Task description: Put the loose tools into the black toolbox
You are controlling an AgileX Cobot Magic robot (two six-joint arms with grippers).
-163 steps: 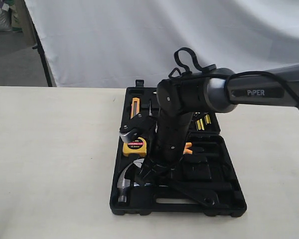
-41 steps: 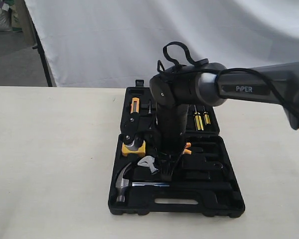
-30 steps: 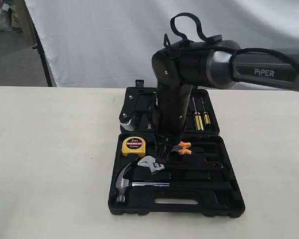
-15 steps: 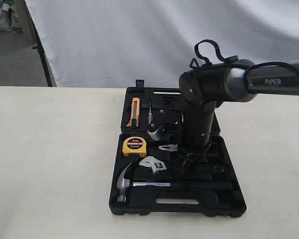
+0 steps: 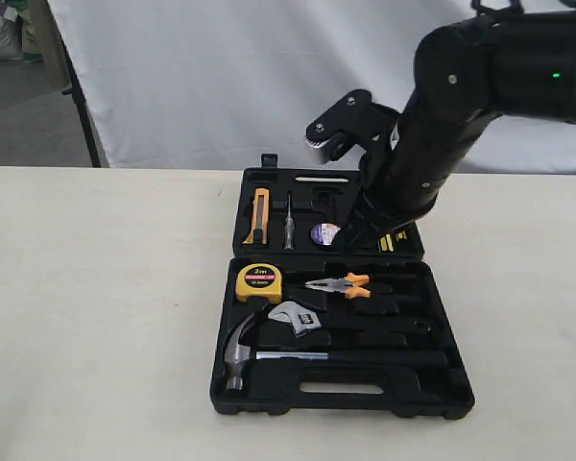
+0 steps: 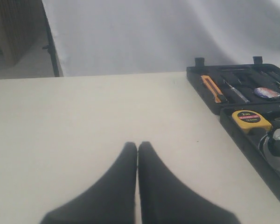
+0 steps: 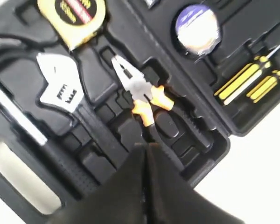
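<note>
The black toolbox (image 5: 269, 403) lies open on the table. In its near half rest the claw hammer (image 5: 238, 351) and the adjustable wrench (image 5: 296, 319). The small tape roll (image 5: 324, 232) sits in a recess of the far half. My right gripper (image 5: 346, 236) hangs shut and empty above the far half, just right of the roll. The right wrist view looks down past that gripper (image 7: 147, 145) at the wrench (image 7: 60, 86), the tape roll (image 7: 196, 28) and the toolbox (image 7: 214, 140). My left gripper (image 6: 137, 144) is shut over bare table, left of the toolbox (image 6: 245, 149).
A yellow tape measure (image 5: 259, 282) and orange-handled pliers (image 5: 338, 284) lie in the near half. An orange utility knife (image 5: 260, 213) and yellow screwdrivers (image 5: 394, 238) lie in the far half. A white backdrop hangs behind the table.
My right arm has risen from low over the near half and swung back to the right, and its jaws have closed. The tape roll now shows in the far half.
</note>
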